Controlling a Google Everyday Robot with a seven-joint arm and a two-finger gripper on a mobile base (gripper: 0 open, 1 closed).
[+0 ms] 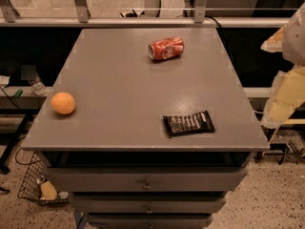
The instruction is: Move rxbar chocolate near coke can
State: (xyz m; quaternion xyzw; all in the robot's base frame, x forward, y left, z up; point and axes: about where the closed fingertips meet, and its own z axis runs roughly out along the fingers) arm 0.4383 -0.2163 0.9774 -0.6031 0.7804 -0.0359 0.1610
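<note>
The rxbar chocolate [188,123], a flat bar in a black wrapper with pale lettering, lies near the front right edge of the grey cabinet top [119,80]. The coke can [166,48], red and dented, lies on its side at the back middle of the top, well apart from the bar. My gripper [286,92] shows as a pale shape at the right edge of the view, beyond the top's right side and away from both things.
A round orange fruit [63,103] sits near the left edge of the top. The cabinet has drawers [145,182] below its front edge. A wire basket [40,185] stands on the floor at the lower left. A rail runs behind the top.
</note>
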